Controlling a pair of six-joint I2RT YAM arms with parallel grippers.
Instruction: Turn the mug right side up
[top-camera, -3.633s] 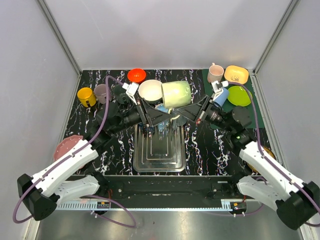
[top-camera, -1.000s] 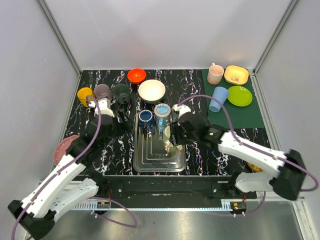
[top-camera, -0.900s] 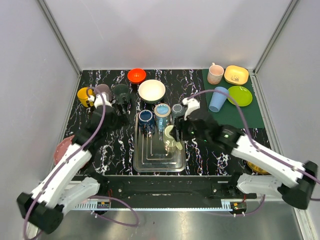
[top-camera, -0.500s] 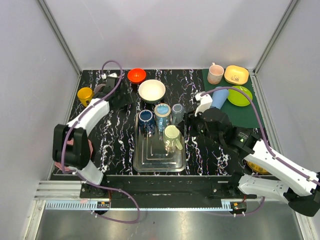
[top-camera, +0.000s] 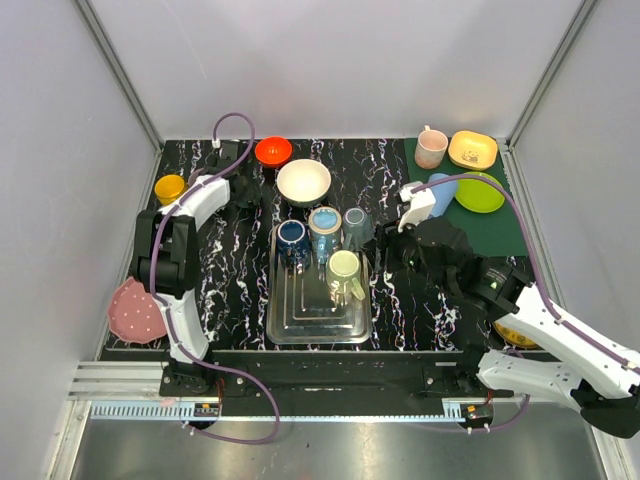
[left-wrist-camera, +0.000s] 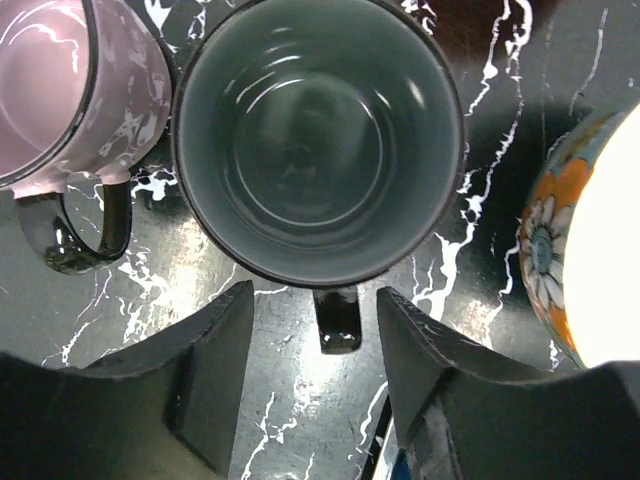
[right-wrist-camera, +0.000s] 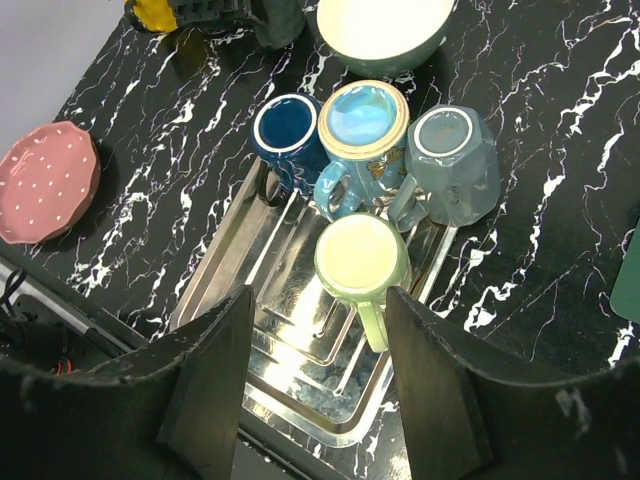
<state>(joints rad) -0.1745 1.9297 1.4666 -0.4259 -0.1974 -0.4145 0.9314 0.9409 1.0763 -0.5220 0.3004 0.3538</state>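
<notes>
While right gripper hovers, green mug upright

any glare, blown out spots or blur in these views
Left wrist: the bowl at the right edge is blown out white, the near fingers are dark and soft. Right wrist: the metal tray throws bright glints. Top external: even light, sharp.

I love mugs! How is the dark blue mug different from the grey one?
The dark blue mug and the grey mug are both upside down, showing their bases. The dark blue mug has smooth round sides; the grey mug has faceted sides. Both have a handle and flank the light blue mug.
</notes>
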